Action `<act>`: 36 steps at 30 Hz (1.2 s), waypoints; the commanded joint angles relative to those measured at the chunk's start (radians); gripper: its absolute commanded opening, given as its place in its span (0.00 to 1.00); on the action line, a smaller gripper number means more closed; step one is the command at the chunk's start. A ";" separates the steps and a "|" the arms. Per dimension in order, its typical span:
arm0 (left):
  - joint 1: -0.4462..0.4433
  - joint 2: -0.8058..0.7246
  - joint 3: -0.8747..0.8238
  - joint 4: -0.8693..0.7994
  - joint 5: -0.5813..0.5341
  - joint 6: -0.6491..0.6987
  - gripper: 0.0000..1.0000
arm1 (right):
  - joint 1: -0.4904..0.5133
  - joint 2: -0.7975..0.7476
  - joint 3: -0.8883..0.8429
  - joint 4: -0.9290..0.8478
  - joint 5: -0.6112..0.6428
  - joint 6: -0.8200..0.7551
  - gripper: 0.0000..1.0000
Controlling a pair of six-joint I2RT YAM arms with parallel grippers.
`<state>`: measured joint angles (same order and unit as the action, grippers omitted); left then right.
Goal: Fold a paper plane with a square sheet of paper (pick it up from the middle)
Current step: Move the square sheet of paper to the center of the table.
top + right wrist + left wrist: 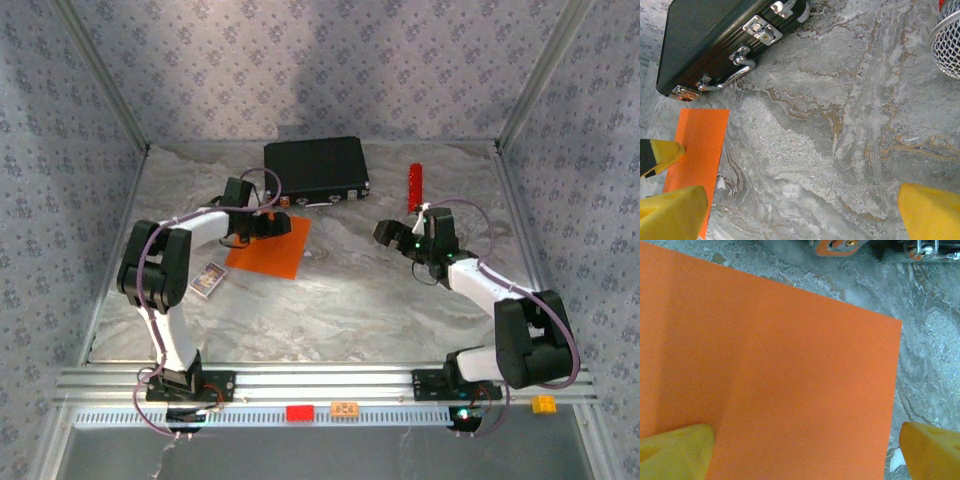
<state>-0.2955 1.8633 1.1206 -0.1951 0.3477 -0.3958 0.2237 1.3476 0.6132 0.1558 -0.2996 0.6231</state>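
Both our left jaws and right jaws gape. Our square sheet of paper (pixel 275 255) lies flat on the counter (pixel 350 300) beneath the left jaws, one corner toward the black case (pixel 316 168).

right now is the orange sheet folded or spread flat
Spread flat: the orange sheet lies on the table with straight edges and no visible crease.

overall light: falling soft and even from above, casting faint shadows.
back wall (pixel 350 90): carrying a broad dim patch at centre.
square sheet of paper (pixel 790 380): darkening under a soft shadow at left.
left fingers (pixel 675 452): blurring near the lens.
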 commanded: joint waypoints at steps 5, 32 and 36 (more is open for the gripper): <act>-0.093 -0.021 -0.089 0.019 -0.036 -0.178 0.94 | 0.012 -0.034 0.031 -0.117 0.089 0.078 0.99; -0.495 -0.109 0.036 -0.212 -0.348 -0.262 1.00 | 0.024 -0.226 -0.090 -0.153 0.060 0.180 0.99; -0.497 -0.052 0.127 -0.361 -0.307 -0.188 0.98 | 0.027 -0.235 -0.092 -0.162 0.059 0.176 0.99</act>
<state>-0.7902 1.7649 1.1923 -0.3634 0.0036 -0.6872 0.2428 1.1301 0.5262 0.0250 -0.2504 0.7948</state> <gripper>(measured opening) 0.988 0.991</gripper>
